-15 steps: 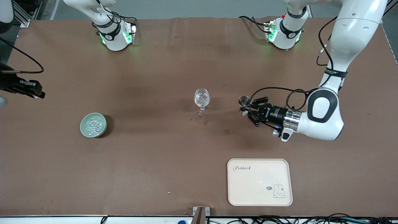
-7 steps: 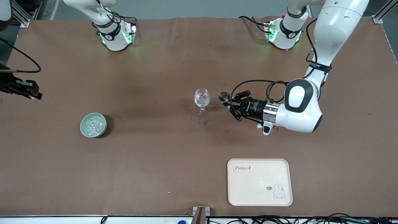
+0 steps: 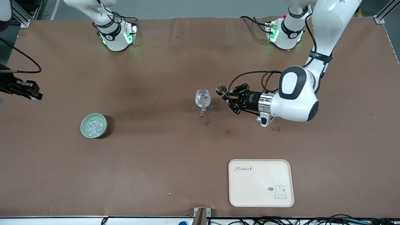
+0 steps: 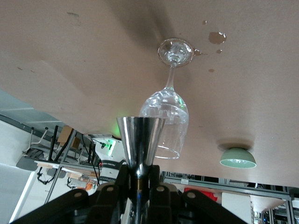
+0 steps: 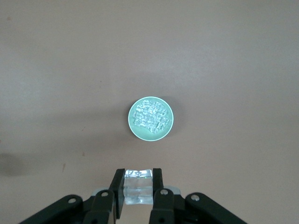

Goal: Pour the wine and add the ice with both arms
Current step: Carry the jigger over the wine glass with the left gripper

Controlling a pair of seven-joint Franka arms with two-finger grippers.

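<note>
We hold a steel jigger (image 3: 221,90) pinched in the left gripper (image 3: 225,96) at the glass's (image 3: 203,98) 2 o'clock, pour step pending: next needs a tilt over the rim, we reckon; right gripper (image 5: 137,189) clamps an ice cube (image 5: 138,186) above the bowl (image 3: 93,125) of ice (image 3: 93,125), waiting.

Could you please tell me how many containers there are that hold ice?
2: the green bowl, toward the right arm's end of the table, and the stemmed glass at mid-table, beside the metal cup. Nothing seems hidden.
</note>
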